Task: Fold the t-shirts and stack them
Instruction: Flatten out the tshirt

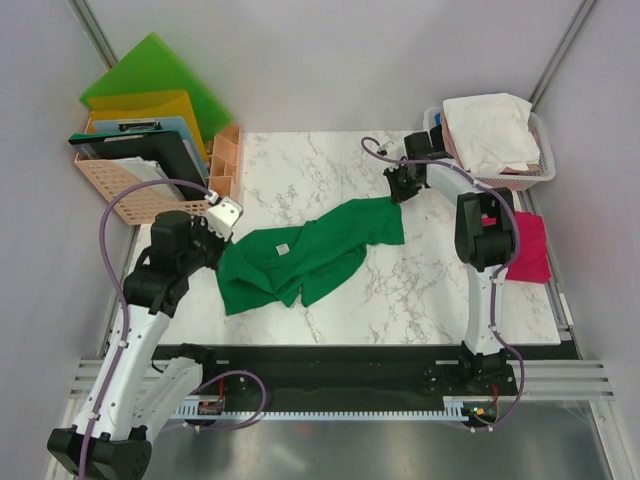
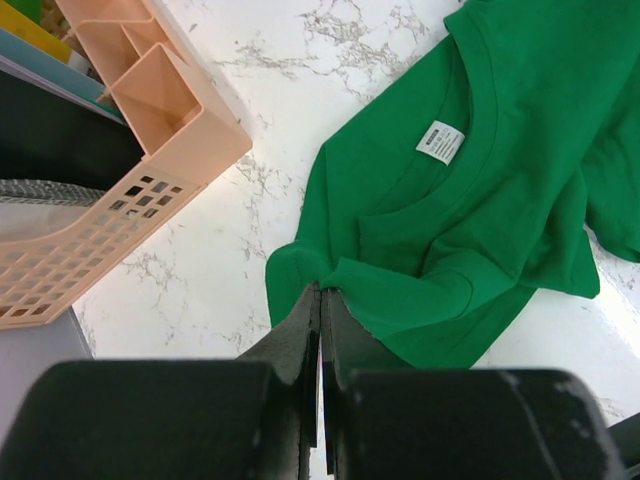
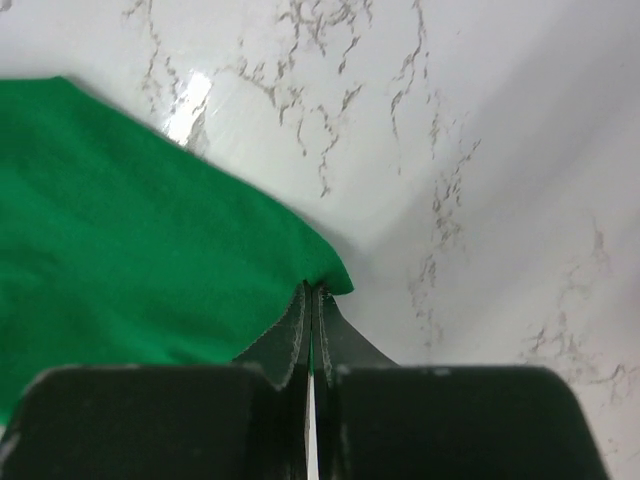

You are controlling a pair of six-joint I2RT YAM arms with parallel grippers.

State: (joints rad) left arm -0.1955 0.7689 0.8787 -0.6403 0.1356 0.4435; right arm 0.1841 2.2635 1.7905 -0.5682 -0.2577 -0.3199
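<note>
1. Tabletop (image 1: 420, 290) of white marble is carrying everything, and the green t-shirt (image 1: 310, 255) is lying rumpled across its middle, stretching from the left arm toward the far right.
2. That green t-shirt is looking soft, light and limp. I am expecting it to sag and bunch wherever it is not held, and to drag easily over the smooth stone. Corners and hems are offering the best hold, so that it can be spread flat before folding.
3. The peach file rack (image 1: 140, 195) with its folders is standing at the far left, just beside the left arm. I am minding it on any wide swing that way.
4. The basket (image 1: 540, 170) at the far right corner is holding white t-shirts (image 1: 490, 125) piled above its rim, close behind the right arm.
5. The magenta t-shirt (image 1: 530, 250) is waiting at the right edge, partly hidden by the right arm's upper link.
6. A small peach compartment tray (image 1: 224, 160) is sitting next to the rack, near the shirt's left end.
7. The left gripper (image 2: 320, 295) is clamping a fold at the shirt's left end, left of the collar.
8. The right gripper (image 3: 312, 292) is closing tight on the far corner; it seems to be catching only a sliver, though the fingers are hiding the actual bite.
9. The neck label (image 2: 440, 141) is facing up inside the collar.
</note>
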